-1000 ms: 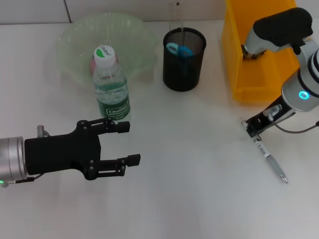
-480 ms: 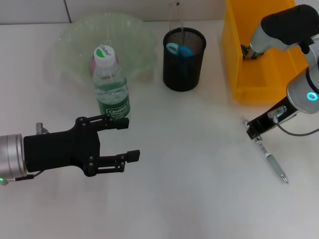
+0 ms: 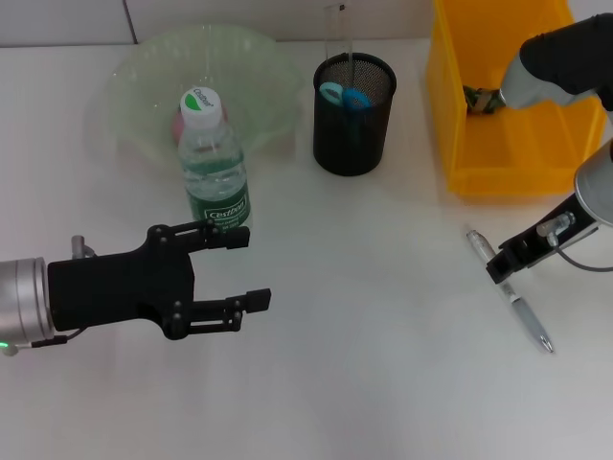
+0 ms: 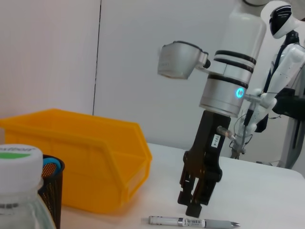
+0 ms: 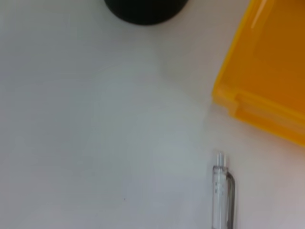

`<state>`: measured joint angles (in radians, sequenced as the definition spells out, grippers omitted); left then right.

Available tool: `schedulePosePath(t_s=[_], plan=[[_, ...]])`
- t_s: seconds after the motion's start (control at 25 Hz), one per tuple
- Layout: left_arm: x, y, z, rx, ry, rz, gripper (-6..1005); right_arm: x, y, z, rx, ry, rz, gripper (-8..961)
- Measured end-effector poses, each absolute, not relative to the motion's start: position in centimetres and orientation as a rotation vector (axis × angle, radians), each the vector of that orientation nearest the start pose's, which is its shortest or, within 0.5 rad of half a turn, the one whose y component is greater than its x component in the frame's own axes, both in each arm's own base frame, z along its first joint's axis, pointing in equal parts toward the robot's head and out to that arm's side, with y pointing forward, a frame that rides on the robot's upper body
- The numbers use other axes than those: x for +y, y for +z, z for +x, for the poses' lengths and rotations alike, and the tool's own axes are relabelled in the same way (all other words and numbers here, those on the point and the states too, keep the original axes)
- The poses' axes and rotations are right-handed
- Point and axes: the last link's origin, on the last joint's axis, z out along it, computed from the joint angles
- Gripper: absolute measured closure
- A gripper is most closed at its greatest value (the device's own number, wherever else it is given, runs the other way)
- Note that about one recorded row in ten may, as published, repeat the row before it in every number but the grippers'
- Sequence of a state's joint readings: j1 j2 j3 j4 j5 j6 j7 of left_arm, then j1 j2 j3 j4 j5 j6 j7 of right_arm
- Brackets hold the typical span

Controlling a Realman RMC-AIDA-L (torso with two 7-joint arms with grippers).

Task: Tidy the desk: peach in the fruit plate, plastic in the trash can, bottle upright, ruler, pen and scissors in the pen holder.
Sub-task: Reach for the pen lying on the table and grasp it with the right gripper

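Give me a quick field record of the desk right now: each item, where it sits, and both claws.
peach: in the fruit plate, mostly hidden behind the bottle
bottle: upright on the desk, in front of the plate
scissors: in the pen holder
ruler: standing in the pen holder
plastic: in the trash can
pen: lying flat on the desk, not yet stowed
left claw: open, empty, near the bottle
right claw: just above the pen, empty
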<state>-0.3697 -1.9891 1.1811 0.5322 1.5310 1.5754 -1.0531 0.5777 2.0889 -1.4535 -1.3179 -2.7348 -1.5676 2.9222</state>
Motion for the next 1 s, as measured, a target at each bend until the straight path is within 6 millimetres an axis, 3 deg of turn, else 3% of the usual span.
schedulePosePath(t_s=[0.12, 0.2, 0.44, 1.0], plan=[[27.7, -1.9, -27.7, -0.334, -0.839, -2.815, 214, 34.4, -0.9, 20.8, 1.31, -0.602, -2.276, 615], [27.7, -1.9, -27.7, -0.333, -0.84, -2.815, 214, 34.3, -1.2, 20.9, 1.309, -0.604, -2.279, 496], [27.7, -2.0, -27.7, -0.336, -0.84, -2.815, 214, 34.2, -1.7, 21.1, 1.301, -0.613, -2.288, 608], [27.4, -2.1, -27.9, -0.343, -0.838, -2.818, 214, 33.8, -2.4, 21.9, 1.348, -0.618, -2.291, 742]])
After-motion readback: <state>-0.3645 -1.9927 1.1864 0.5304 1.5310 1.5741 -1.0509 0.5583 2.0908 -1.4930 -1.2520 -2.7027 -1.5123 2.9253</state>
